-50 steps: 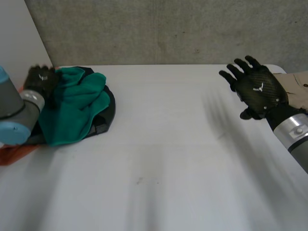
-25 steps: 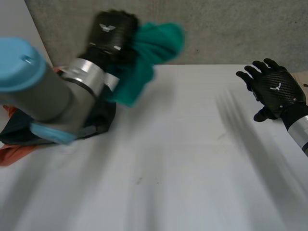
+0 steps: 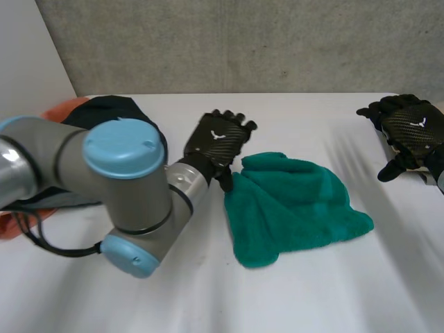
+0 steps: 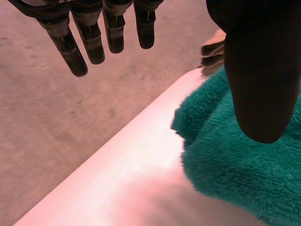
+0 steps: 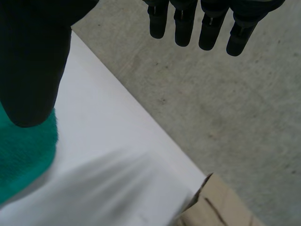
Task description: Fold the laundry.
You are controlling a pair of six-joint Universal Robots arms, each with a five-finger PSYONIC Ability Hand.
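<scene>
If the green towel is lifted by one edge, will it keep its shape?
Probably not: the green towel lies crumpled in soft folds, so it looks floppy and would likely hang limp. Its fluffy pile suggests a grip would not slip easily. Pushed, it would likely bunch up rather than slide whole.

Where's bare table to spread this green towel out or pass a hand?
The table is bare along its near edge in front of the green towel, between the towel and the right hand, and on the far strip between that hand and the left hand. The far left corner is crowded by the clothes pile and the left arm.
</scene>
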